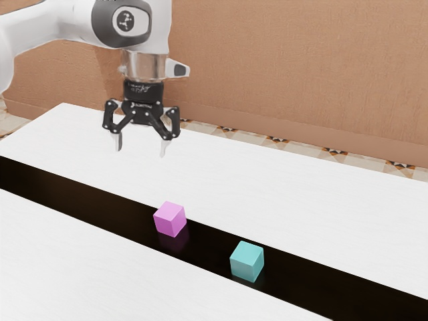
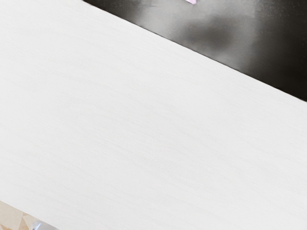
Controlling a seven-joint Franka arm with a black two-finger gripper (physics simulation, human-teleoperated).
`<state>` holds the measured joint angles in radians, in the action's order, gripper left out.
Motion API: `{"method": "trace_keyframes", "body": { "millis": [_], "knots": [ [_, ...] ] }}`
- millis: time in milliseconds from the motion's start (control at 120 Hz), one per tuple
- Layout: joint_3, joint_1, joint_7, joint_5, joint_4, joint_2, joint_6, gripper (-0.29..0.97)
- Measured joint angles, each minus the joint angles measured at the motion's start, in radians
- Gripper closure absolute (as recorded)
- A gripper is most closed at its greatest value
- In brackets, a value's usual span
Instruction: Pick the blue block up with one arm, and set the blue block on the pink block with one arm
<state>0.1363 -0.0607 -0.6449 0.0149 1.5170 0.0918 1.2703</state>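
I log: tool [image 1: 140,151] released, empty, above white worktop [image 1: 281,180] | blue block [image 1: 247,261] on dark strip [image 1: 80,200], near side, well apart from tool | pink block [image 1: 170,219] same strip, to the exterior view's left of blue, not touching.

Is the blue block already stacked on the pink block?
No, the blue block sits on the dark strip apart from the pink block, toward the exterior view's right.

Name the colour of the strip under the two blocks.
Glossy black strip, best seen in the exterior view.
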Motion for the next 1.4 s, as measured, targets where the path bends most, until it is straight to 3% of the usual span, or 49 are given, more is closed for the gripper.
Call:
{"method": "trace_keyframes", "body": {
  "millis": [108, 258, 367, 417, 483, 533, 692, 800, 867, 1083, 1233, 1400],
  "knots": [
    [-0.001, 0.018, -0.165, -0.008, 0.004, -0.001, 0.141, 0.0],
    [0.002, 0.06, -0.347, 0.017, -0.012, 0.003, 0.229, 0.0],
    [0.009, -0.007, -0.444, 0.048, -0.047, 0.033, 0.258, 0.0],
    [0.018, -0.016, -0.461, 0.06, 0.011, -0.02, 0.269, 0.0],
    [0.105, 0.093, -0.46, 0.091, 0.155, -0.144, 0.285, 0.0],
    [0.072, 0.089, -0.457, 0.103, 0.192, -0.17, 0.294, 0.0],
    [0.099, 0.198, -0.331, 0.098, 0.197, 0.011, 0.394, 0.0],
    [0.144, 0.055, -0.226, 0.047, 0.211, 0.067, 0.523, 0.0],
    [0.148, 0.018, -0.17, 0.031, 0.226, 0.089, 0.585, 0.0],
    [0.152, -0.006, -0.024, 0.012, 0.276, 0.171, 0.743, 0.0],
    [0.153, -0.048, 0.05, 0.012, 0.402, 0.133, 0.861, 0.0],
    [0.155, -0.062, 0.114, 0.001, 0.432, 0.161, 0.942, 0.0]
  ]
}}
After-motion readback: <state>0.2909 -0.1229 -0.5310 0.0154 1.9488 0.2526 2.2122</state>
